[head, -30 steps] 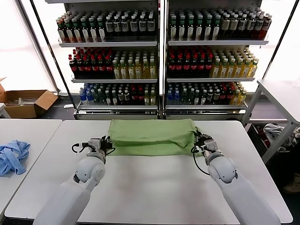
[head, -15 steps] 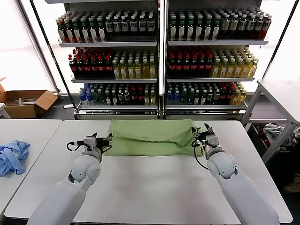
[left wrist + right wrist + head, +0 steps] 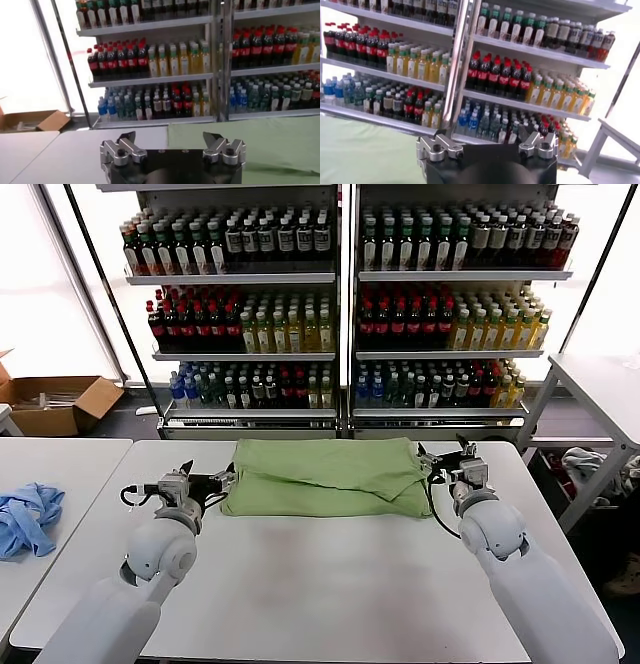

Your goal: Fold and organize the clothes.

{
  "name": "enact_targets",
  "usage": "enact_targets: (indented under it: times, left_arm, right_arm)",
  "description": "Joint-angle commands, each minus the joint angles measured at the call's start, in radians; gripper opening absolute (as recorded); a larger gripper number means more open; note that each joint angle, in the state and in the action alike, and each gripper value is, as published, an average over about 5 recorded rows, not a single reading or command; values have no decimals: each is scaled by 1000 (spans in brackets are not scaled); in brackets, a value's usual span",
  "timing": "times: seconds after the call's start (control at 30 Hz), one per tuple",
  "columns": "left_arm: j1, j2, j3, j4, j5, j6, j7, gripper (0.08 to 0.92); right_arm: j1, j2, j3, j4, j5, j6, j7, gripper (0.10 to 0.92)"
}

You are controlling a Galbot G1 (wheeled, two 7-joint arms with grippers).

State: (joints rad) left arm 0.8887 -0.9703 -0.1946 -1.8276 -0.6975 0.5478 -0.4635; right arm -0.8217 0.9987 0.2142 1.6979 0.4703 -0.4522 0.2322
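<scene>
OK, shirt is lying folded into a wide band at the far middle of the table, shelf side. L gripper just off the shirt's left edge, fingers spread, holding nothing. R gripper at the shirt's right edge, jaws apart in the wrist cam, empty too. My worry: top layer looks loose and rumpled near the right end, so if I pinch there I could grab one ply only and drag the fold open. Also both claws sit v. close to the cloth, so any sideways nudge could skew the band or snag a hem. Table's plain white, smooth, so fabric will prob slide easily. Behind the shirt: drink shelves packed w/ bottles. Left of the shirt, on a separate table, a blue garment; cardboard box on the floor beyond it
</scene>
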Motion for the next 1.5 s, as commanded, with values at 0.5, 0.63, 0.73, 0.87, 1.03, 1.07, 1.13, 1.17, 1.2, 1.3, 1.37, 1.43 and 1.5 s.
enact_targets:
  times: [0.5,0.63,0.73,0.87,1.03,1.07,1.13,1.17,1.2,1.3,1.37,1.43,1.5]
  left_arm:
    - [186,18,-29,40,-53,-102,174,823]
    - [173,8,-25,70,-53,-101,195,823]
    - [149,-1,-23,110,-60,-102,204,823]
    - [118,-16,-20,156,-66,-107,205,823]
    - [93,-28,-15,185,-68,-108,202,823]
    - [89,-30,-13,191,-69,-109,202,823]
    - [82,-36,-11,201,-70,-109,201,823]
    - [79,-38,-10,207,-71,-110,201,823]
    - [76,-42,-9,212,-71,-110,201,823]
    - [66,-50,-7,227,-72,-112,201,823]
    - [62,-53,-6,231,-72,-113,201,823]
    - [60,-54,-5,233,-72,-113,202,810]
    - [59,-55,-3,234,-71,-113,202,772]
  right_arm:
    - [-315,-12,68,129,163,84,-10,823]
    - [-312,6,56,110,187,83,-5,823]
    - [-302,19,48,99,191,82,-5,823]
    - [-287,34,40,91,192,79,-7,823]
    - [-276,45,34,78,192,78,-6,823]
    - [-275,47,34,74,191,78,-6,823]
    - [-271,50,34,68,191,80,-7,823]
    - [-269,51,34,66,191,80,-8,823]
    - [-268,53,34,65,191,80,-8,823]
    - [-261,60,31,61,188,80,-8,823]
    - [-255,69,28,53,179,81,-8,818]
    - [-251,78,24,43,170,83,-8,793]
    - [-248,86,19,32,163,82,-8,742]
